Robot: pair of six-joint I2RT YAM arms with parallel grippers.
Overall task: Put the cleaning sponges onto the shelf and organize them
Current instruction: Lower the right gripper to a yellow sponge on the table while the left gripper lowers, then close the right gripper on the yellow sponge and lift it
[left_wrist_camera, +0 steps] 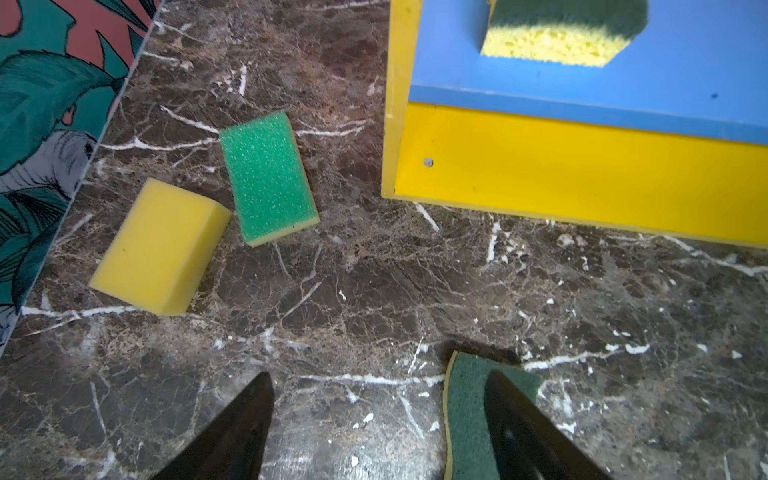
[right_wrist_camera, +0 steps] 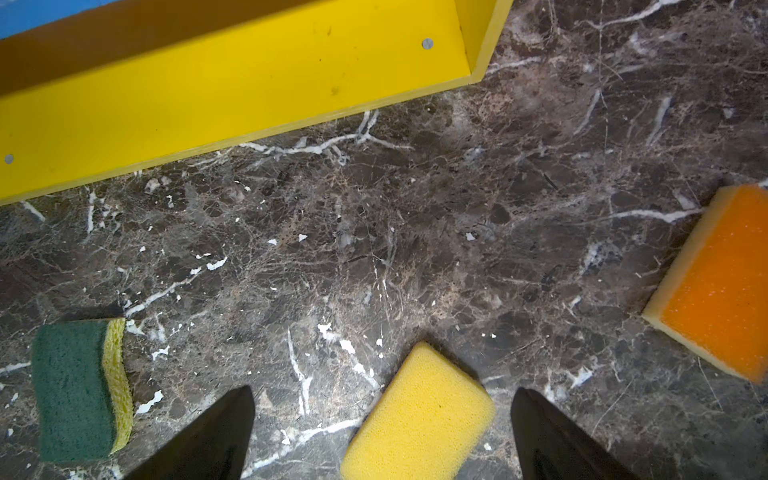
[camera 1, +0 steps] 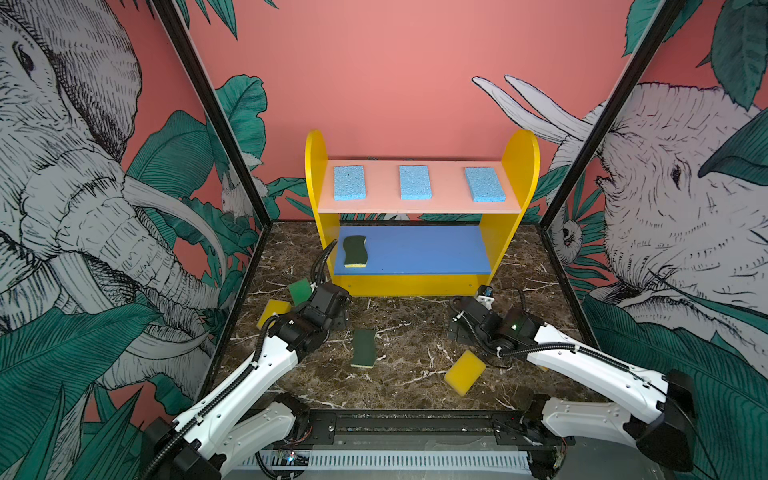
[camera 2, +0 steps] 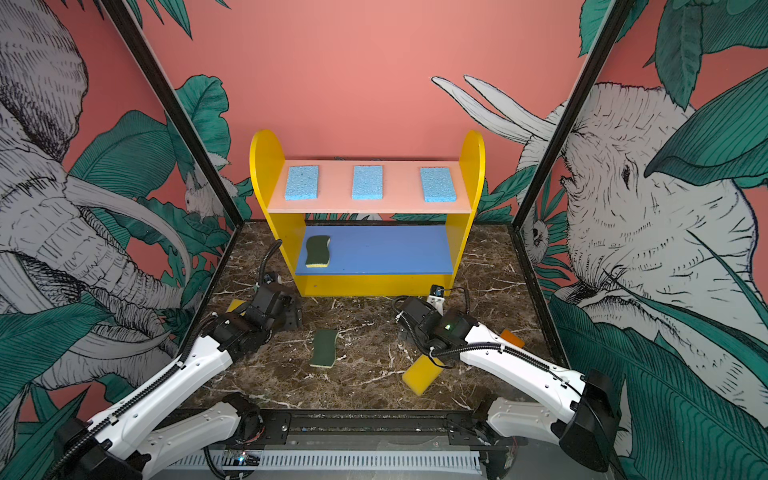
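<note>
The dark brown marble-look tabletop (camera 1: 415, 386) is walled by elephant-and-leaf murals (camera 1: 62, 166) on coral pink. The shelf (camera 1: 419, 286) stands mid-frame at the back wall, three light-blue sponges (camera 1: 414, 182) on top, one wavy green sponge (camera 1: 355, 251) on its blue board (camera 1: 415, 249); other sponges (camera 1: 464, 372) lie loose lower down. Left gripper (left_wrist_camera: 376, 374) and right gripper (right_wrist_camera: 382, 388) both gape empty

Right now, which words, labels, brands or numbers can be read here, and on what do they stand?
None can be read.
The shelf: plain, no label.
The orange sponge, yellow sponge and bright green sponge: no brand.
The circuit board: any marking too small to read.
</note>
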